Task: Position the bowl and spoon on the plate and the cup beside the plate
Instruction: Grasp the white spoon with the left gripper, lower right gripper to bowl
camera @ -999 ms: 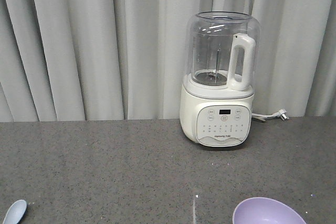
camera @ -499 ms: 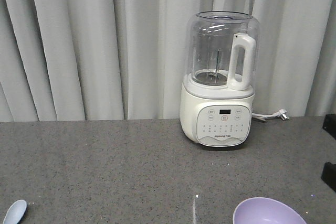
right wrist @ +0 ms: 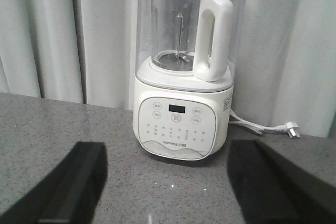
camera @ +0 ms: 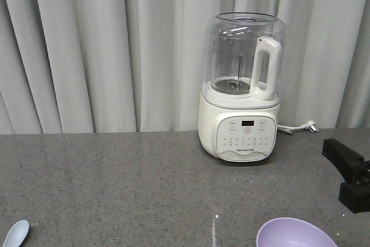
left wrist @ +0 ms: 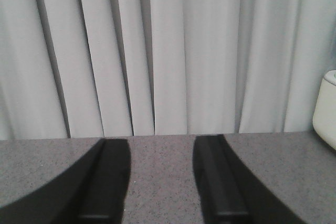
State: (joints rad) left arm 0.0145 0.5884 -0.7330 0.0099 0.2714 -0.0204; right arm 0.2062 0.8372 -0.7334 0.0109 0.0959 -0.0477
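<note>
Spoon lies at the front-left of the counter, scoop aimed back and slightly right; the frame cuts off its handle. Bowl front-right, upright, lower part cropped. Blender stands behind it, against the curtain. Right claw spread wide, holding nothing, facing the blender. Left claw spread, holding nothing, over the counter.

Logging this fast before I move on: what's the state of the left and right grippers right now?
Left gripper: open, holding nothing.
Right gripper: open wide, holding nothing.
</note>
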